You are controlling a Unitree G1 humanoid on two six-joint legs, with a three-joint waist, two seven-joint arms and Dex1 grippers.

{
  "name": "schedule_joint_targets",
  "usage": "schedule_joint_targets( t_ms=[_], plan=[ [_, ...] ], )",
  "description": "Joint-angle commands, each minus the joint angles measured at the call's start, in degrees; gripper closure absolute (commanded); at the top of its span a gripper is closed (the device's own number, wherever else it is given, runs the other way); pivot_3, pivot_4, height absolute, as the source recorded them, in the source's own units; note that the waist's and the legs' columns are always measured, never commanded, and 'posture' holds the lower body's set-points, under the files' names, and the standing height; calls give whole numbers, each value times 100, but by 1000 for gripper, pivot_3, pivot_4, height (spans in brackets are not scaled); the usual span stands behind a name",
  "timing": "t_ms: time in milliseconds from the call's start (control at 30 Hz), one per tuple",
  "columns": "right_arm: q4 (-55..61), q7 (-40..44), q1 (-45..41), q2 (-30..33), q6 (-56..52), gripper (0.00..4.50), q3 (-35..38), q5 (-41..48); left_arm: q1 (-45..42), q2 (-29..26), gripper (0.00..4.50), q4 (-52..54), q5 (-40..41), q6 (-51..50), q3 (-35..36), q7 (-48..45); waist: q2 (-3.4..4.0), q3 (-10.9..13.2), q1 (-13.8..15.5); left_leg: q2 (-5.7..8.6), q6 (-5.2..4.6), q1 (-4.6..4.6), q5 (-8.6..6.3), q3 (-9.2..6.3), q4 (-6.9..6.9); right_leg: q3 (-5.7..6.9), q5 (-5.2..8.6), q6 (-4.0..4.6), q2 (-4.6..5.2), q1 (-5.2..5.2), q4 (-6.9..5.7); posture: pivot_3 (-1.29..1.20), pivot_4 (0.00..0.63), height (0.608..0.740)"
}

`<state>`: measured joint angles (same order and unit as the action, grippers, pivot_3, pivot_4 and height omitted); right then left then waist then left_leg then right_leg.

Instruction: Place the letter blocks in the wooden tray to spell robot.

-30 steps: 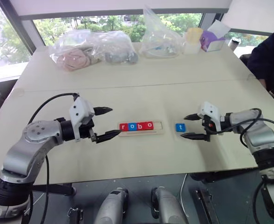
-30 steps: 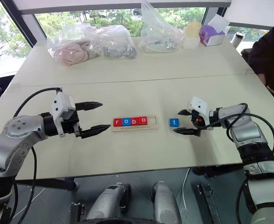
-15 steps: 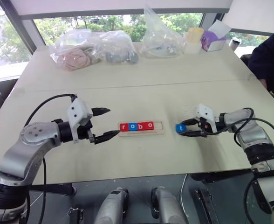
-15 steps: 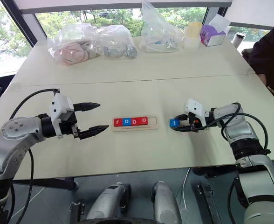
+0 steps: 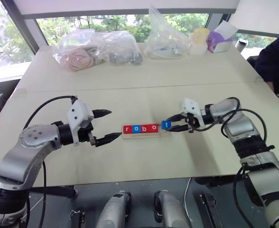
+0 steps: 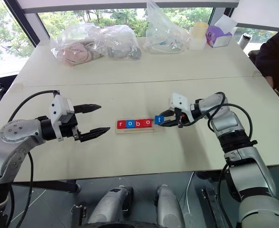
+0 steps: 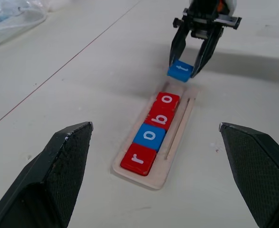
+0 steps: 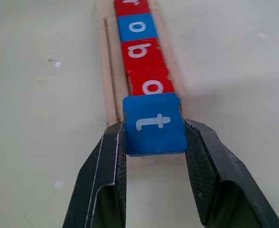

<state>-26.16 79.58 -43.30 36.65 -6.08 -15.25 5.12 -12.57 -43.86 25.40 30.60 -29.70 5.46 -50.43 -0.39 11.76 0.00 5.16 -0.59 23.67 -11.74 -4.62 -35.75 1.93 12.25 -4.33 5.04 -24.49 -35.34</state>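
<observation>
Spread wide and gripping nothing, the left gripper (image 5: 105, 126) is hovering above the pale tabletop (image 5: 130, 90) just left of the long, narrow light-wood tray (image 5: 145, 134), its two black fingers pointing toward the tray's left end.

Running left to right across the table in front of the robot, the tray is lying flat with its long axis crossways. Four small square letter tiles are sitting in it in a row, touching one another: a red r (image 5: 126, 129), a blue o (image 5: 134, 128), a red b (image 5: 143, 128) and a red o (image 5: 152, 128), the letters reading upright from the robot's side. The slot at the tray's right end is standing open.

Right at that end, the right gripper (image 5: 170, 123) is reaching in from the right, its fingers pointing left along the tray's length. They are pinching the blue t tile (image 8: 153, 124) by its two opposite edges, white letter facing up. From the left wrist view the tile is tilting slightly and hanging just over the tray's right end, close beside the red o; whether it is touching the wood I cannot tell.

Far across the table, clear plastic bags (image 5: 97, 47) are lying along the window side.
</observation>
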Motion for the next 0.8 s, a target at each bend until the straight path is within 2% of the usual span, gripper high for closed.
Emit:
schedule_joint_targets(
  t_ms=[33, 767, 800],
  plan=[
    [25, -29, -131, -70, 185, 3373, 2, -95, 12, -55, 0, 246, 73, 17, 190, 48, 0, 0, 23, 0, 1, 0, 0, 0, 0, 0, 0, 0, -1, 0, 0, 0, 150, 729],
    [-750, 17, -466, -328, 609, 3373, 5, -422, 144, -32, 0, 438, 118, -70, 246, 237, 0, 0, 43, -1, 5, -1, 4, 0, -3, -1, -2, 2, -4, -4, -12, 0, 150, 729],
    [-736, 21, -465, -333, 594, 2873, 11, -416, 149, -27, 0, 451, 123, -72, 248, 243, 0, 0, 43, -1, 6, -1, 4, 0, -3, -1, -2, 1, -4, -4, -12, 0, 150, 729]
  ],
)
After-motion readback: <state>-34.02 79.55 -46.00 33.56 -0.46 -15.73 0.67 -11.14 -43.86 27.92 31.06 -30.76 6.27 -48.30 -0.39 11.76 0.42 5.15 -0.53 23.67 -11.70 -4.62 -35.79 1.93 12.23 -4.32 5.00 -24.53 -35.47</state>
